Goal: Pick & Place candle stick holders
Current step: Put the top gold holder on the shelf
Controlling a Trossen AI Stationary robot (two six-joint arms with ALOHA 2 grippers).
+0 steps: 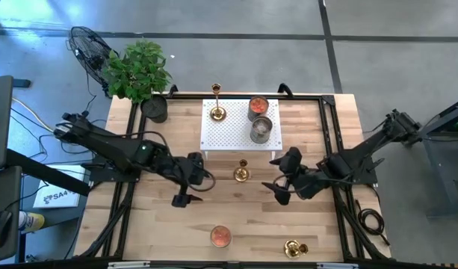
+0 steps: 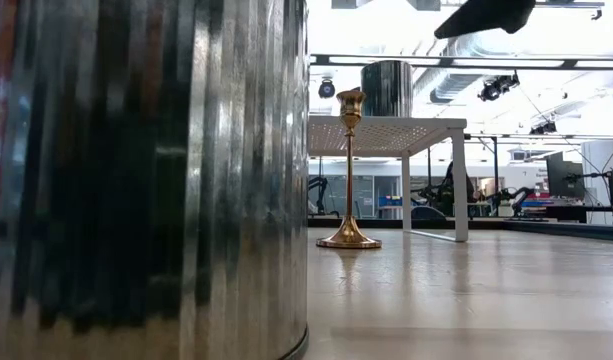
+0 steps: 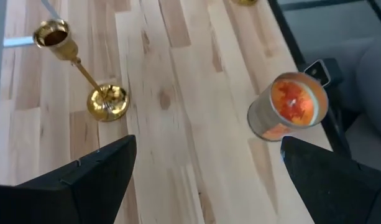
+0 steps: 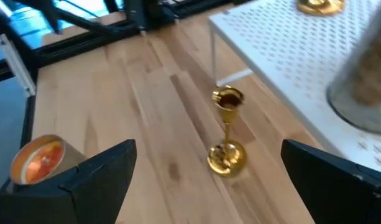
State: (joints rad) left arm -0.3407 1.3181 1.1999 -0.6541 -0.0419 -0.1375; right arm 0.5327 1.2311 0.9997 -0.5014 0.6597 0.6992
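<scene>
A wooden table is being viewed from above, with two dark robot arms reaching in from either side. At the near edge, a small brass candlestick holder is standing toward the right, and an orange candle in a tin is standing to its left, near the middle. Farther back, the left gripper is being held above the bare wood left of centre with its fingers spread wide and nothing between them. The right gripper is being held at the same depth right of centre, its fingers likewise spread wide and empty. Between the two grippers and slightly farther back, a second brass candlestick holder is standing upright on the table, just in front of a white perforated stand. On that stand, a third, taller candlestick holder is standing at the far left, a silver tin is resting at the right, and another orange candle tin is sitting behind it. At the far left corner, a leafy green plant in a dark pot is standing.
</scene>
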